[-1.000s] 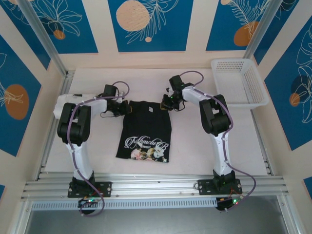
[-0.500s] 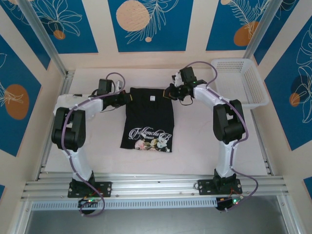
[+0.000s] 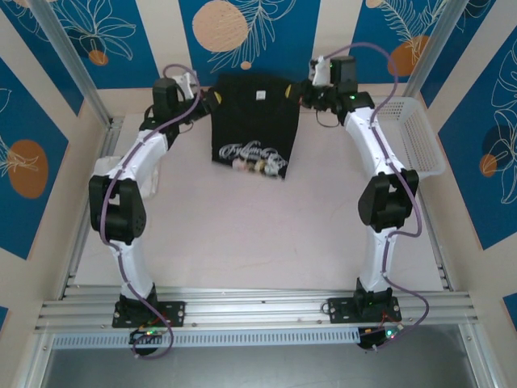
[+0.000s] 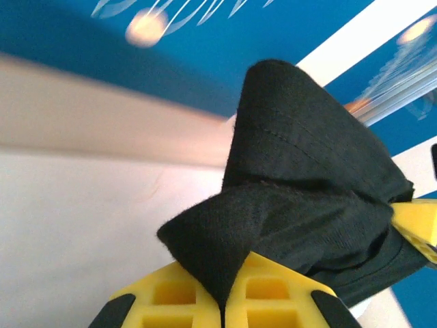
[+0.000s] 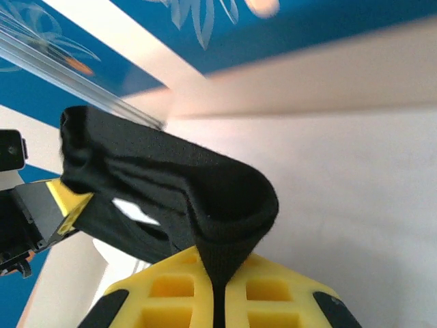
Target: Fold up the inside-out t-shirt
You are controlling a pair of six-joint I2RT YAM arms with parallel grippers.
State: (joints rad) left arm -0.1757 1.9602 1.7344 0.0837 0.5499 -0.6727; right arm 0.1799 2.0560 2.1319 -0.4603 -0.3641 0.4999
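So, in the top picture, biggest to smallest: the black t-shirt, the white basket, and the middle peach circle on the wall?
1. The t-shirt and basket: too close to rank. The shirt is held up, and the right arm hides part of the basket.
2. The peach circle: smallest.

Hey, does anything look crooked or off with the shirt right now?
Slightly. The t-shirt hangs between the left end effector and right end effector, each pinching an upper corner, but its bottom hem slants, lower on the right. Nothing looks torn.
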